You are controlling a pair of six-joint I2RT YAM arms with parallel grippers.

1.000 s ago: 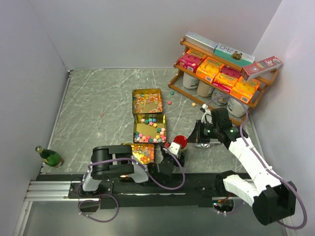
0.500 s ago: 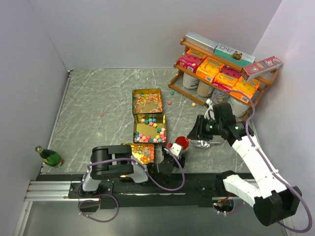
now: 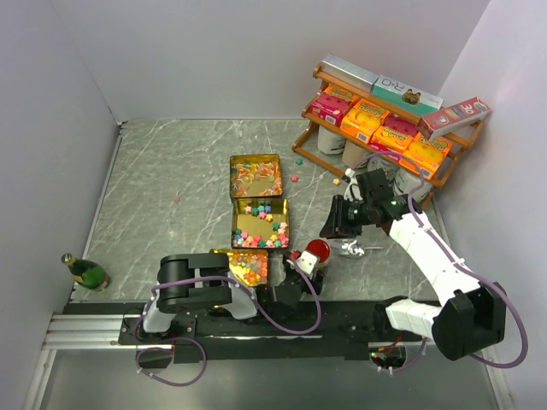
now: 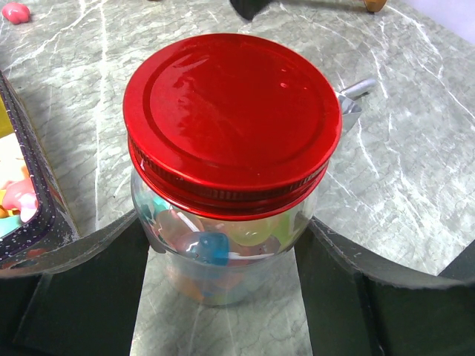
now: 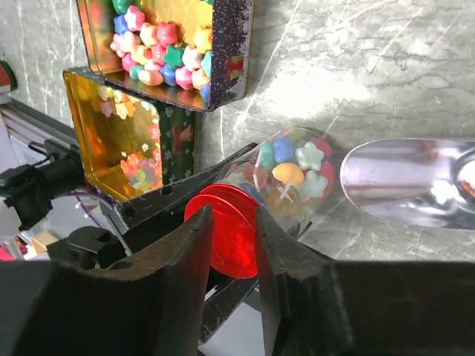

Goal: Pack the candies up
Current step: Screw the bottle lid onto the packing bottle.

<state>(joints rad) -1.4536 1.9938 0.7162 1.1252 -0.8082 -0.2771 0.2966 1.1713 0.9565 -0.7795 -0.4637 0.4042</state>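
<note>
A glass jar [image 4: 223, 259] with a red lid [image 4: 231, 122] stands on the marble table, with candies [image 4: 208, 248] inside it. My left gripper [image 4: 226, 226] is shut on the jar's sides, low on the glass. In the top view the jar [image 3: 318, 249] sits just right of the tins. My right gripper [image 3: 335, 226] hovers open and empty above the jar; in its wrist view its fingers [image 5: 194, 245] frame the red lid [image 5: 234, 233] from farther off. More candies [image 5: 167, 55] fill the gold tins. A metal scoop [image 5: 408, 182] lies on the table beside the jar.
Three open gold tins [image 3: 255, 156] [image 3: 287, 222] [image 3: 224, 254] run in a line left of the jar. A wooden shelf [image 3: 312, 128] with orange and pink boxes stands at the back right. Loose candies [image 3: 296, 178] lie near it. A green bottle [image 3: 85, 272] stands near left.
My right gripper has opened a little. That arm has lifted and shifted left and back. The left gripper and jar have stayed put.
</note>
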